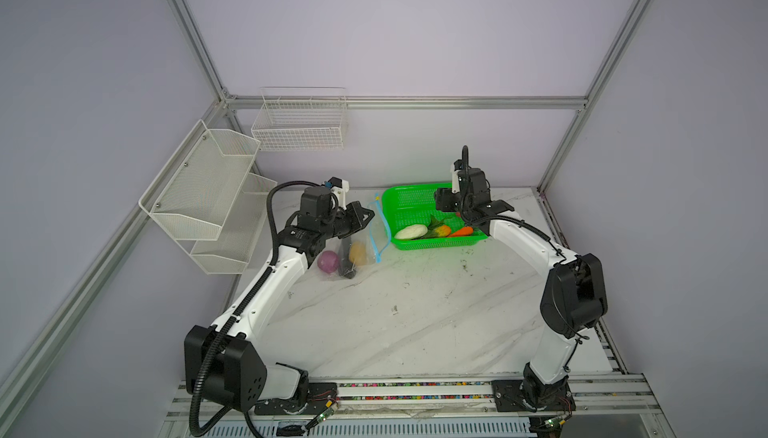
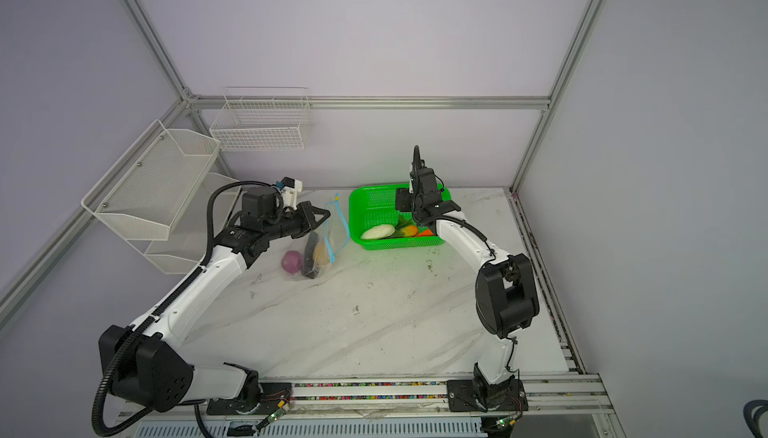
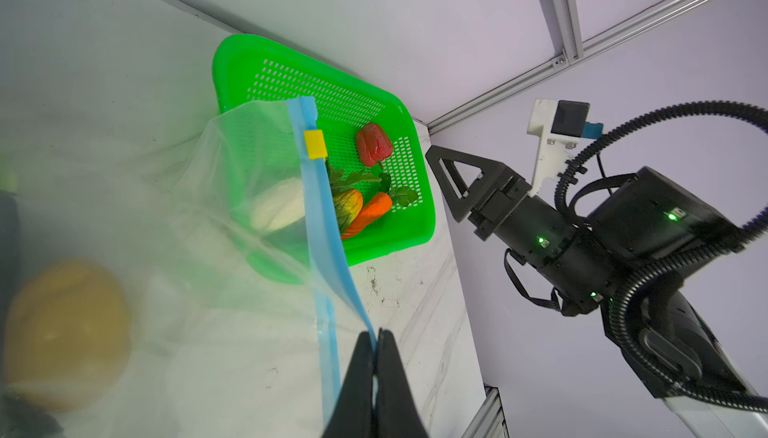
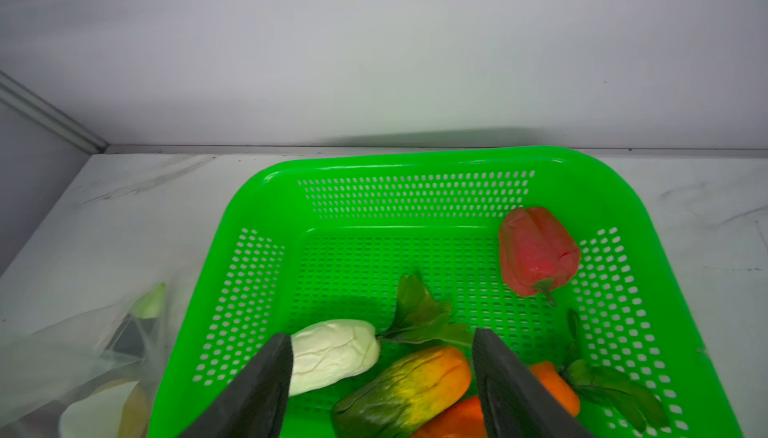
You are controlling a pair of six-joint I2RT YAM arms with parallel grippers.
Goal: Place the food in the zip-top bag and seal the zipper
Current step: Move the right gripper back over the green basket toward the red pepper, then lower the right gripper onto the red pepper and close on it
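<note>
Both top views: left gripper (image 1: 368, 216) is at 11 o'clock on the table (image 1: 395, 311), clamped on the zipper (image 1: 383, 230) edge of the zip-top bag (image 1: 365, 240) and holding the mouth up. The zipper runs 12-to-6. The mouth faces 3 o'clock, toward the green basket (image 1: 405, 201) just beside it. Purple onion (image 1: 328, 260), eggplant (image 1: 347, 265) and potato (image 1: 358, 252) are already inside. Right gripper (image 1: 446, 203) hangs over the basket, so the right arm is the nearer one to the remaining food. White oblong (image 1: 411, 231) lies at about 8 o'clock from it, long axis roughly 9-to-3.

Left wrist: fingers (image 3: 357, 382) are pressed together on the blue strip. The yellow slider (image 3: 314, 144) sits at the far end and the strips look parted.

Right wrist: jaws are spread, nothing held. Corn (image 4: 407, 386) lies between the fingers, skewed across the gap. The white oblong is partly behind one finger, the carrot (image 4: 552, 382) behind the other, and the red pepper (image 4: 536, 248) is well apart by the far wall. My read is the corn goes next: a straight drop, possibly with a wrist roll to square the jaws across its long axis.
</note>
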